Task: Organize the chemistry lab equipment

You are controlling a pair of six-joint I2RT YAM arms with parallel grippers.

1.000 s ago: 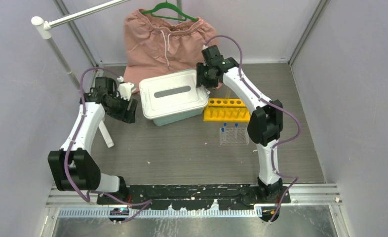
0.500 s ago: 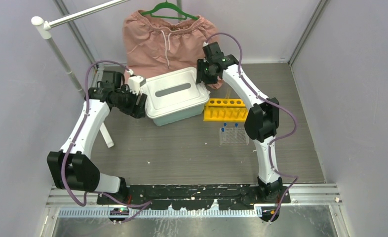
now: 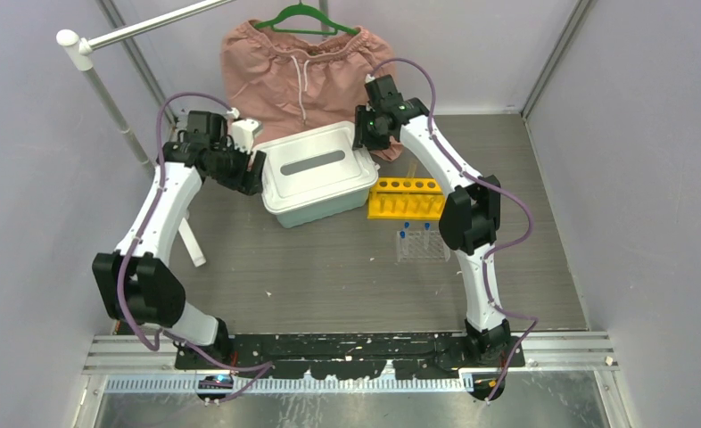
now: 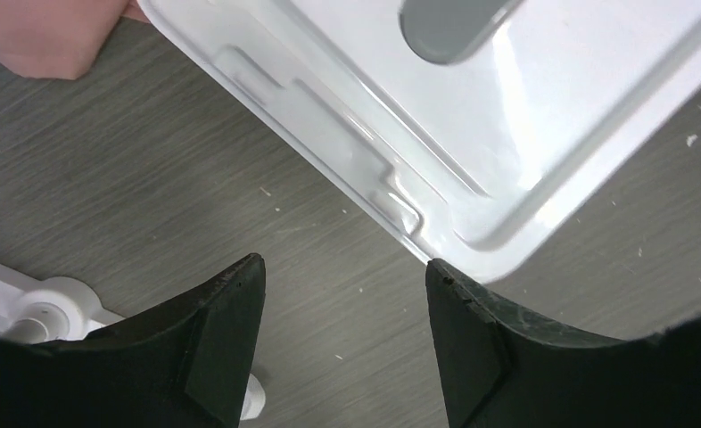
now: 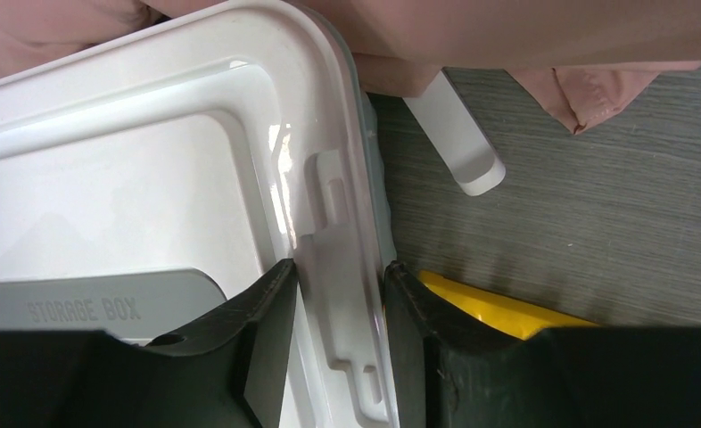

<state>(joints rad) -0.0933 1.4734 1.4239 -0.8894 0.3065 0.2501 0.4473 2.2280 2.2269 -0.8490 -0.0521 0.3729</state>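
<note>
Nearest us, well short of both sets of jaws, sat the clear rack [image 3: 423,246] with three blue-capped tubes [image 3: 426,227] upright in it. Light, slick and breakable, we reckoned, and best pinched just under the cap. Next back, close to the right jaws, was the yellow rack [image 3: 407,198]: stiff, light plastic, with an end wall the likely hold. That made two racks on the tabletop [image 3: 329,267]. The right jaws straddled the rim of the white lid [image 5: 151,205] on the one teal bin [image 3: 325,212]; pinching or not, we couldn't tell. The left jaws hung spread and empty at the lid's opposite corner. Beyond both lay one pair of pink shorts [image 3: 293,62].
</note>
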